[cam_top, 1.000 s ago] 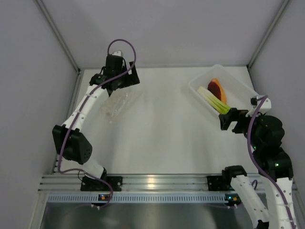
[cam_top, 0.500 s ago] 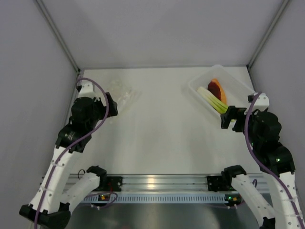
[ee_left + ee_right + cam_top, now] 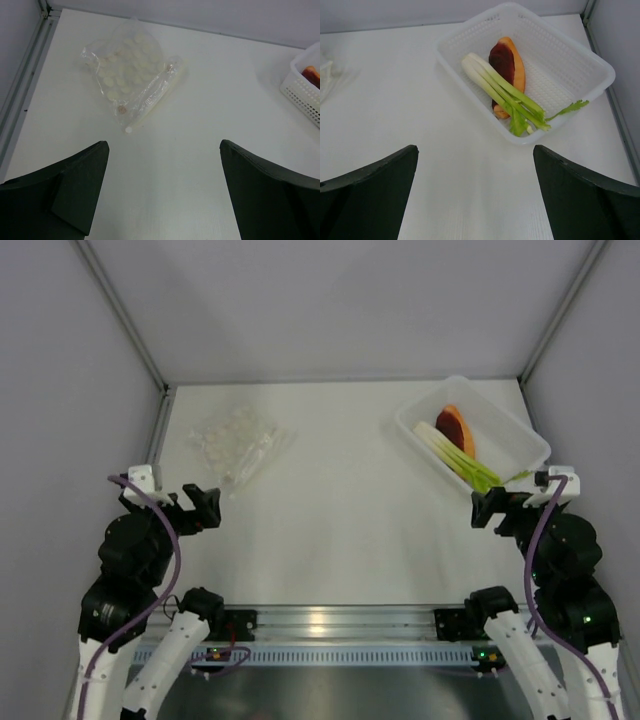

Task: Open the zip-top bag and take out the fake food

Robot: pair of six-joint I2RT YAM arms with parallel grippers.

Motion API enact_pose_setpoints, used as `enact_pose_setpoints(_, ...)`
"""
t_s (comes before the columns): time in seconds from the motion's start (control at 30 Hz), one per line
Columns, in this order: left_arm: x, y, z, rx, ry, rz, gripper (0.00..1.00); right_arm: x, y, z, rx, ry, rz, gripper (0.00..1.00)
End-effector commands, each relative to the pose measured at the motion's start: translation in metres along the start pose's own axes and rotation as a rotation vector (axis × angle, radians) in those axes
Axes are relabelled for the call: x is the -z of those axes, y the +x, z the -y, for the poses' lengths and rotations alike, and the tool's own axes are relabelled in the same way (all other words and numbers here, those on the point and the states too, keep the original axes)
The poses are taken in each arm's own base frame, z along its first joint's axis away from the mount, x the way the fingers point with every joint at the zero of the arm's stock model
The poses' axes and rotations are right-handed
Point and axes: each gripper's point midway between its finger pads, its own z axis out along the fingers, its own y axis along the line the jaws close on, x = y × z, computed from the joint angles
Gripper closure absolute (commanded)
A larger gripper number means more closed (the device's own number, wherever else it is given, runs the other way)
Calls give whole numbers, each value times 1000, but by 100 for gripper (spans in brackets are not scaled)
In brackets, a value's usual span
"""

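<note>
The zip-top bag [image 3: 238, 445] lies crumpled and clear at the back left of the table, its zip strip [image 3: 152, 97] toward the centre. Pale round pieces of fake food show inside it. More fake food lies in a white basket [image 3: 520, 435] at the back right: an orange and dark-red wedge [image 3: 509, 62] and a pale green leafy stalk [image 3: 502, 90]. My left gripper [image 3: 164, 145] is open and empty, hanging well short of the bag on its near side. My right gripper [image 3: 475, 148] is open and empty too, just in front of the basket's near corner.
A metal rail [image 3: 165, 425] runs along the table's left edge beside the bag. Grey walls close in the back and both sides. The basket [image 3: 555, 75] sits near the right-hand rail [image 3: 620, 130].
My left arm has drawn back from the bag to the near left, leaving the bag lying flat on the table. My right arm has pulled back a little from the basket.
</note>
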Motion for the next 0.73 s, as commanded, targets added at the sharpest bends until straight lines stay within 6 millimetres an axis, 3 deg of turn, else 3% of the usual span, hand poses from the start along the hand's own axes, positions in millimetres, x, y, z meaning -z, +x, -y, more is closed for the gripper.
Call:
enact_pose_setpoints(0.0, 18, -6, -10, -29, -15, 54, 1, -5, -13, 2, 15, 14, 55, 1)
enact_pose_setpoints(0.13, 23, -2, -20, -45, -58, 55, 1, -9, -12, 2, 17, 21, 32, 1)
enact_pose_setpoints(0.37, 25, -2, -17, -49, -33, 59, 1, -13, -20, 7, 9, 65, 24, 0)
enact_pose_setpoints(0.53, 23, 0, -16, -53, -33, 49, 1, -21, -11, -4, -13, 14, -22, 0)
enact_pose_setpoints(0.7, 19, 1, -15, -52, -32, 34, 1, -24, -5, -1, -6, 32, -39, 0)
